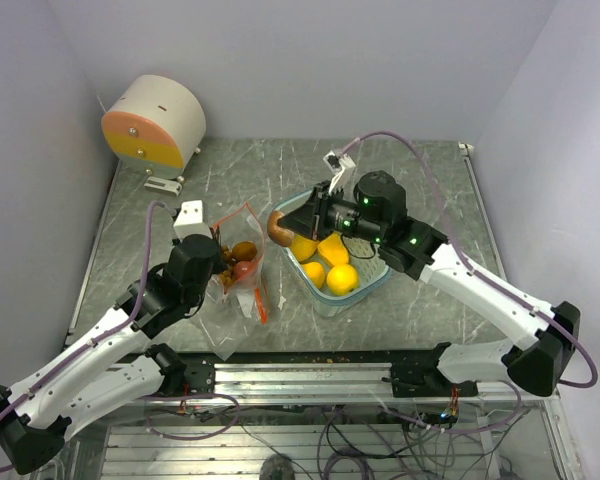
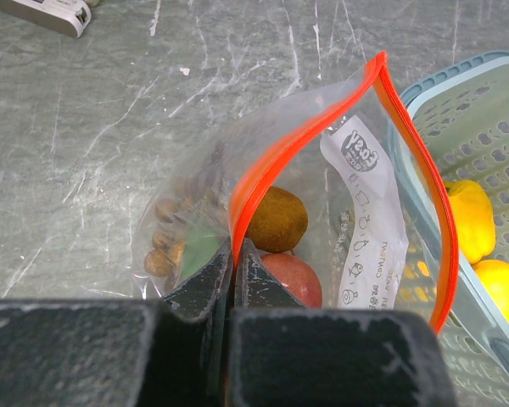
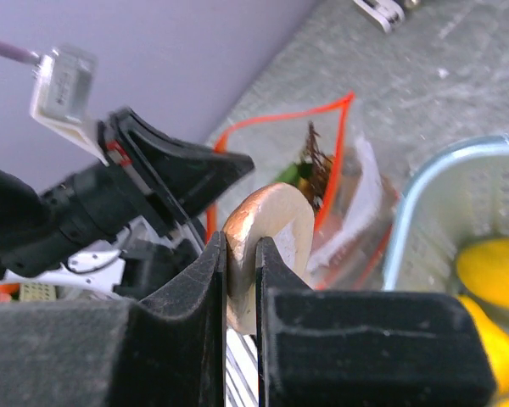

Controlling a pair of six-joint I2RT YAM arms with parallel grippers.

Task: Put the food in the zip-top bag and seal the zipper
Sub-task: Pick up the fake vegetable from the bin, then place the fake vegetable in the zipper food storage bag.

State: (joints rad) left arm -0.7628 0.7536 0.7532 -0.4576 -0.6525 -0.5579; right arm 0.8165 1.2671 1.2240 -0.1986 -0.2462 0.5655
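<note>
A clear zip-top bag (image 1: 245, 262) with an orange zipper rim stands open left of the basket. My left gripper (image 1: 220, 264) is shut on its near rim (image 2: 263, 165). In the left wrist view, the bag holds a brown round fruit (image 2: 276, 219), a dark red fruit (image 2: 295, 278) and a grape bunch (image 2: 164, 246). My right gripper (image 1: 292, 226) is shut on a brown-skinned, pale-faced piece of food (image 3: 271, 222), held above the gap between bag and basket. Several yellow fruits (image 1: 332, 262) lie in the basket.
The light-blue plastic basket (image 1: 378, 282) sits just right of the bag, its wall close to the bag (image 2: 407, 182). A white drum with an orange and yellow face (image 1: 155, 122) stands at the back left. A small white part (image 1: 164, 184) lies in front of it.
</note>
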